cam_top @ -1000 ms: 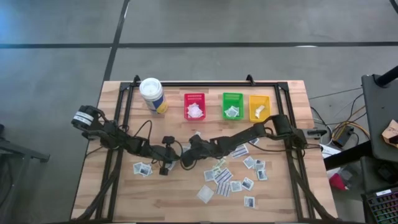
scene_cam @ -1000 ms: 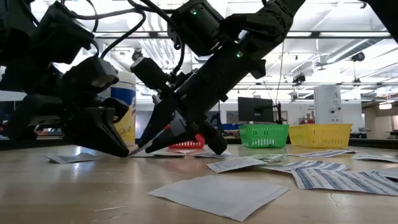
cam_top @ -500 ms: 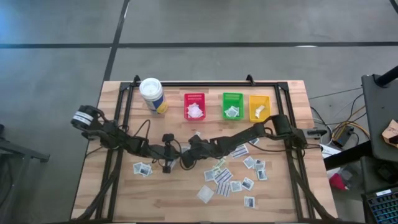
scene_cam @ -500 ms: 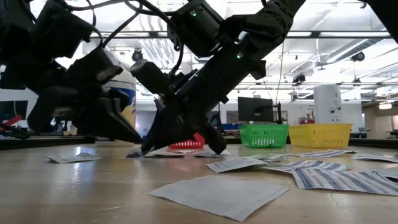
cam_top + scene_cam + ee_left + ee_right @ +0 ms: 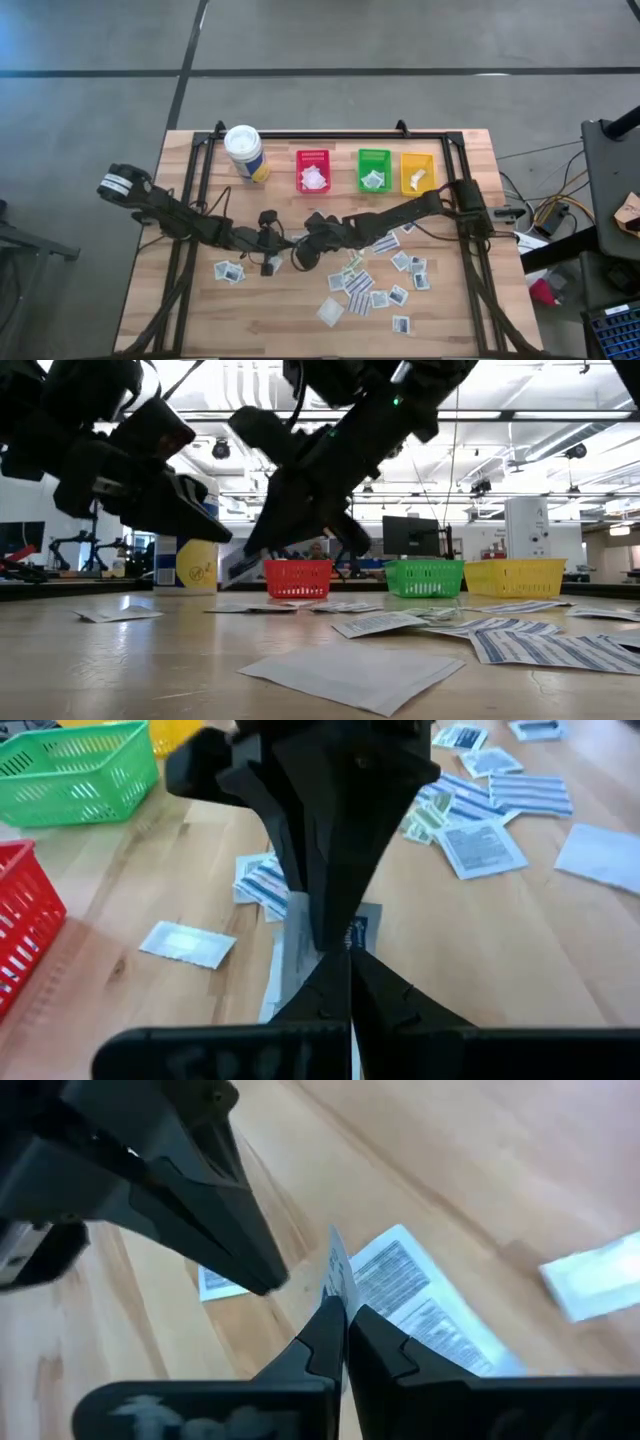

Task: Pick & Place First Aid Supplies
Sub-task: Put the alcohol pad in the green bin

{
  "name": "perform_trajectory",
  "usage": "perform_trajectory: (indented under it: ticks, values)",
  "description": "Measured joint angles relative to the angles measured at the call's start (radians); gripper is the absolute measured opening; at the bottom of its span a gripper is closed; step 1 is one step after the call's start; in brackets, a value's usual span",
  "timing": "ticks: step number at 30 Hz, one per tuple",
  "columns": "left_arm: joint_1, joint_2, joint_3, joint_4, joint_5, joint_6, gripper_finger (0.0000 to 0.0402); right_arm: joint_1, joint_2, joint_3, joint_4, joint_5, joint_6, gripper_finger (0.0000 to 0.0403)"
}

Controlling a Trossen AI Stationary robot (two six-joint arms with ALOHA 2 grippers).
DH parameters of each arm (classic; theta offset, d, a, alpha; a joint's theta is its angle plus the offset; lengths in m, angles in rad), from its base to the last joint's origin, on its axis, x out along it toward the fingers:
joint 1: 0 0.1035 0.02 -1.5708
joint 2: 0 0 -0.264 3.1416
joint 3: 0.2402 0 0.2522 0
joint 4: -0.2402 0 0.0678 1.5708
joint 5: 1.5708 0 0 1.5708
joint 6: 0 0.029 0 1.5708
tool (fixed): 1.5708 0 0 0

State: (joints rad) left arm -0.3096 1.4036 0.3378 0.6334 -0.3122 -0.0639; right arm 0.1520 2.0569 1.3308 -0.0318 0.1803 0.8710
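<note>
The first aid supplies are small flat white packets, several of them scattered on the table's right half [image 5: 375,280] and two at the left [image 5: 228,270]. Mid-table my right gripper [image 5: 298,258] [image 5: 345,1315] is shut on one packet [image 5: 238,567] [image 5: 336,1265], which is held above the wood. My left gripper [image 5: 276,256] [image 5: 350,970] [image 5: 222,538] is shut and hangs tip to tip with the right one, right beside that packet. More packets lie flat on the table under both grippers [image 5: 420,1295]. My right gripper pinches one edge of the packet [image 5: 337,1285] between its two fingers, slanting down from the table's right side. The packet is lifted clear of the table and sticks out tilted past the fingertips [image 5: 238,567]. My left gripper's shut fingertips [image 5: 265,1280] stand next to the packet; I cannot tell whether they touch it.
A red bin [image 5: 313,170], a green bin [image 5: 373,169] and a yellow bin [image 5: 417,172] stand in a row at the far edge, each holding packets. A white canister with a yellow label [image 5: 244,152] stands to their left. A black frame runs round the table's edge [image 5: 330,133].
My right gripper has shut on a packet at the table top, then risen and rolled, lifting the packet clear of the wood. My left gripper, shut throughout, has risen off the table beside it.
</note>
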Motion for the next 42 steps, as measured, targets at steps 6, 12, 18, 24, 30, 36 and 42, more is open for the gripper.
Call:
perform_trajectory:
  ticks: [6, 12, 18, 24, 30, 36, 42]
  values:
    - [0.0, -0.057, 0.0, -0.009, 0.005, 0.0, 0.0, -0.005, -0.065, -0.016, -0.026, 0.011, -0.101, 0.0008]
    - [0.01, -0.128, 0.002, -0.006, 0.008, 0.002, 0.0, -0.012, -0.142, -0.03, -0.124, 0.045, -0.191, 0.0008]
    - [0.069, -0.24, 0.002, -0.062, 0.03, 0.003, 0.0, -0.015, -0.237, -0.048, -0.266, 0.153, -0.256, 0.0008]
    - [0.208, -0.307, 0.002, -0.112, 0.212, 0.007, 0.0, -0.038, -0.349, -0.151, -0.278, 0.242, -0.303, 0.0008]
    - [0.366, -0.312, 0.002, -0.149, 0.349, 0.016, 0.0, -0.111, -0.466, -0.325, -0.182, 0.247, -0.303, 0.0008]
    - [0.523, -0.309, 0.002, -0.151, 0.482, 0.087, 0.0, -0.22, -0.599, -0.498, -0.063, 0.242, -0.303, 0.0008]
    - [0.677, -0.31, 0.02, -0.147, 0.69, 0.097, 0.0, -0.335, -0.748, -0.613, 0.01, 0.187, -0.299, 0.0008]
